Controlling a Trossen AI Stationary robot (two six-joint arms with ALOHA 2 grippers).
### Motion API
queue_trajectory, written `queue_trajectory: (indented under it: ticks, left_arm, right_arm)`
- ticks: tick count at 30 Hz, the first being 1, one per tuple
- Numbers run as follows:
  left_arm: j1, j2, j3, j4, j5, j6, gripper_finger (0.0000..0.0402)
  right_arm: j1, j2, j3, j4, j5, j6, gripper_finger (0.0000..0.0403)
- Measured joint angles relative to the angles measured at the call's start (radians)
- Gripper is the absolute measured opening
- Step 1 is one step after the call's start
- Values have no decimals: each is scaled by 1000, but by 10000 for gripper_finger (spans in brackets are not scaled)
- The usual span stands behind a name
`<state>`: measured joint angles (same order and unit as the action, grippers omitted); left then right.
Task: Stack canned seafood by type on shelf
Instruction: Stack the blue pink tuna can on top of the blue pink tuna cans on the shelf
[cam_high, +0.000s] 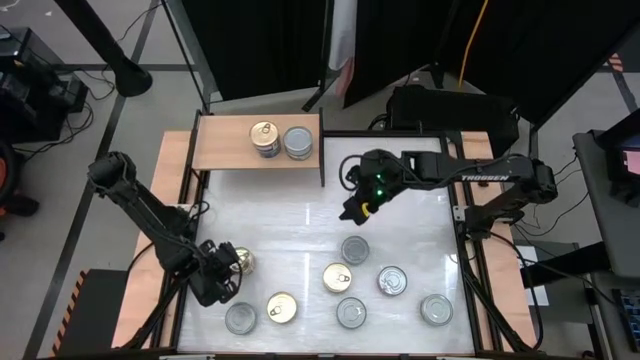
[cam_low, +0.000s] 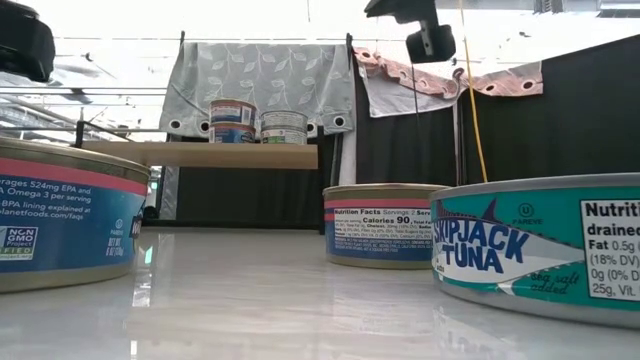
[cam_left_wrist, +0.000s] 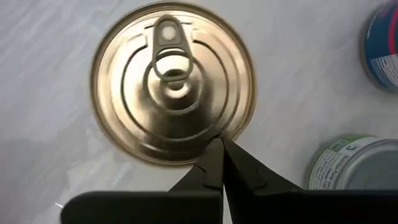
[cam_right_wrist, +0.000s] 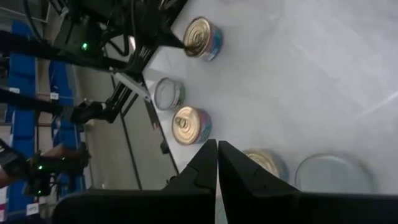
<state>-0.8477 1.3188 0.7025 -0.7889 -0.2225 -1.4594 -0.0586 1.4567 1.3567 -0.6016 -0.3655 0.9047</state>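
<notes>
- Shelf — a light-wood board at the upper centre-left of the high view, at the far edge of the white table. Two stacks of two tins each stand on it side by side: a gold-lidded stack and a silver-lidded stack. The low view shows the same two stacks on the board, one with blue and red labels, the other pale.
- Loose tins on the table, lower half of the high view: a gold-lidded tin at the left claw, a silver one at lower left, a gold one just beside it, a gold one at centre, and silver ones at and.
- Left claw — low over the table at lower left of the high view, fingers pressed together, nothing between them. In the left wrist view the closed tips sit at the rim of the gold lid; contact cannot be confirmed.
- Right claw — above the table, right of centre and just below the shelf's right end in the high view, fingers closed, empty. Its wrist view shows the joined tips clear of the tins.
- Low view foreground: a teal tin marked "Skipjack Tuna" at right, a blue tin at left, another between them, farther back.
</notes>
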Motion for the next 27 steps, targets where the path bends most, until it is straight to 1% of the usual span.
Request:
queue_trajectory:
  ticks: [3, 5, 9, 12, 14, 16, 18, 19, 21, 22, 24, 27]
  left_arm:
    - [-27, 23, -6, 6, 12, -1, 2]
    - [-51, 63, -20, -25, 24, -12, 1]
    - [-108, 111, -55, 85, 42, -101, 1]
    - [-136, 112, -45, 83, 39, -164, 1]
    - [-147, 80, -6, 51, 64, -160, 1]
    - [-150, 32, 63, 37, 77, -127, 1]
    - [-149, -11, 124, -25, 76, -115, 1]
    - [-149, -29, 150, -63, 74, -121, 1]
    - [-145, -61, 204, -129, 71, -198, 4]
    - [-140, -77, 220, -176, 56, -254, 9]
    - [-119, -101, 232, -243, 35, -317, 32]
    - [-73, -124, 235, -298, 35, -409, 93]
  right_arm:
    - [24, 0, 0, 0, 1, 15, 6]
    - [34, 0, 0, 0, 1, 27, 6]
    - [53, 0, 0, 1, 4, 45, 6]
    - [66, 0, 0, 1, 3, 62, 6]
    - [76, 0, 5, -4, 3, 69, 6]
    - [84, 0, 8, 8, 2, 77, 6]
    - [88, 0, 8, 14, 1, 79, 6]
    - [88, 0, 8, 20, 1, 79, 6]
    - [87, 0, 8, 29, 6, 80, 6]
    - [87, 0, 8, 37, 13, 80, 6]
    - [87, 0, 8, 48, 41, 80, 6]
    - [84, 0, 8, 81, 66, 84, 6]
